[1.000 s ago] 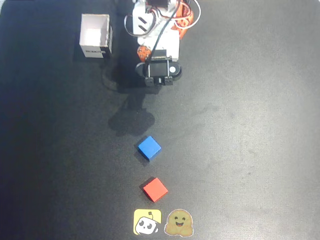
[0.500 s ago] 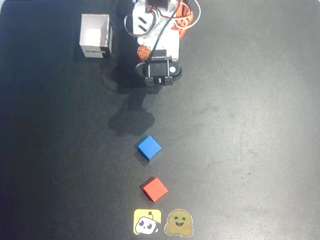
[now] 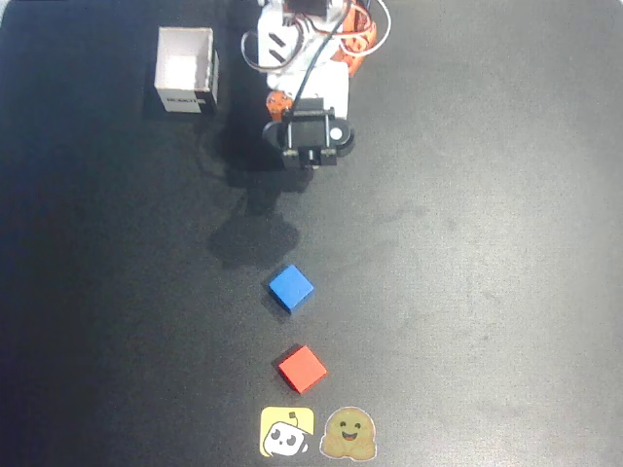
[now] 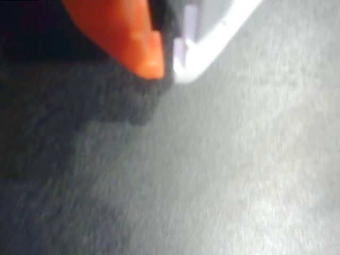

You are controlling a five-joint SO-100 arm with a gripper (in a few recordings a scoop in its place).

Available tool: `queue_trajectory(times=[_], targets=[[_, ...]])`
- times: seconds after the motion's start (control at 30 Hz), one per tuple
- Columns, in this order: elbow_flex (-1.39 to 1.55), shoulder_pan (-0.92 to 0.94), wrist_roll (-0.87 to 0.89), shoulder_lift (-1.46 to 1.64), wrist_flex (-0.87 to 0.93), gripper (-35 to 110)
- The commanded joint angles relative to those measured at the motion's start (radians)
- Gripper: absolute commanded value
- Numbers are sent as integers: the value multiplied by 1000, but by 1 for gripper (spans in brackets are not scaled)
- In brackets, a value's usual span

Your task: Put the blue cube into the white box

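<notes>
Arm folded up near its base, nothing picked up yet.

We've got a big dark table (image 3: 467, 292) with everything laid out in a loose line, probably so the arm can reach it all from its mount at the top. The arm (image 3: 307, 88) sits bunched over its base, so we figure it's only just starting the reach. The white box (image 3: 185, 70) stands open-topped just left of the arm, an easy drop spot. The blue cube (image 3: 291, 288) lies flat mid-table, well below the arm, with the red cube (image 3: 302, 369) further down. In the wrist view the gripper (image 4: 167, 66) has its orange and white fingertips nearly touching, holding nothing. Compared with a second ago, the wrist has tipped and shifted slightly; the cubes and box haven't budged.
</notes>
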Motion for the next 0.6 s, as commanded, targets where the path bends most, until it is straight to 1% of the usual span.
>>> queue_trajectory(times=[0.0,0.1,0.23,0.33,0.4,0.47,0.57], targets=[[-86,5,-34,0,-12,0],[-176,9,-58,-110,-31,0],[-400,20,-92,-425,-81,0],[-546,37,-126,-592,-100,0],[-598,46,-181,-655,-132,0],[-611,77,-275,-707,-207,0],[-655,95,-321,-807,-272,0]])
